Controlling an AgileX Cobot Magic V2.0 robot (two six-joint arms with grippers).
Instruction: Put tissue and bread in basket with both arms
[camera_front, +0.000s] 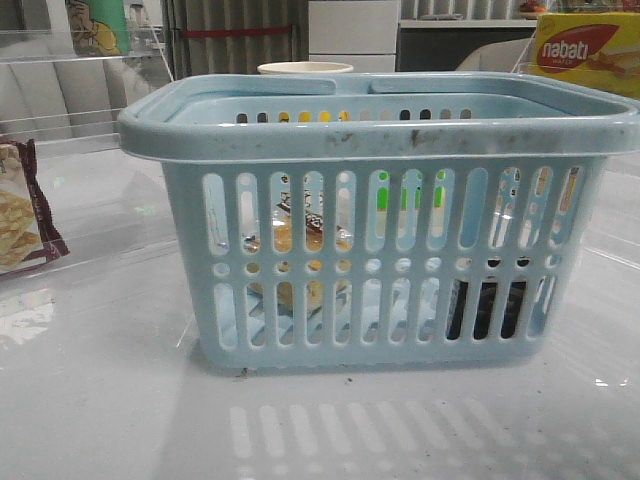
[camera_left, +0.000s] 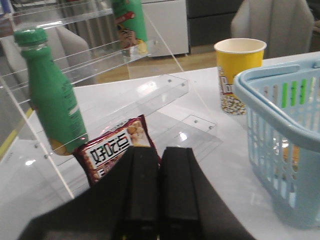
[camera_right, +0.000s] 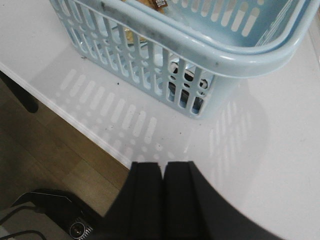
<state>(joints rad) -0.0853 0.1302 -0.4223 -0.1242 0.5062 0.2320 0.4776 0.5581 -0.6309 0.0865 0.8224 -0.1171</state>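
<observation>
A: Basket (camera_front: 380, 135) contents are to be checked first. Is the bread (camera_front: 300, 240) seen inside?

B: Golden-brown bread with a dark label strip is made out through the slots, toward the left side of the front view. The tissue (camera_front: 487, 308) is seen as a dark block low behind the slots on the right, resting on the basket floor.

A: And the claws?

B: The left gripper (camera_left: 160, 165) is pressed closed with nothing between its fingers; it is held away from the basket, near a maroon-edged snack packet (camera_left: 116, 150), a green bottle (camera_left: 50, 95) and a yellow paper cup (camera_left: 239, 75). The right gripper (camera_right: 163, 175) is likewise clenched and empty, held near the table edge (camera_right: 100, 140), just outside the basket corner.

A: Which step is in hand, then?

B: Both items appear to be placed already, so the task is judged to be at its close. Nothing further is called for except that both arms be kept clear of the rim and brought to rest.
</observation>
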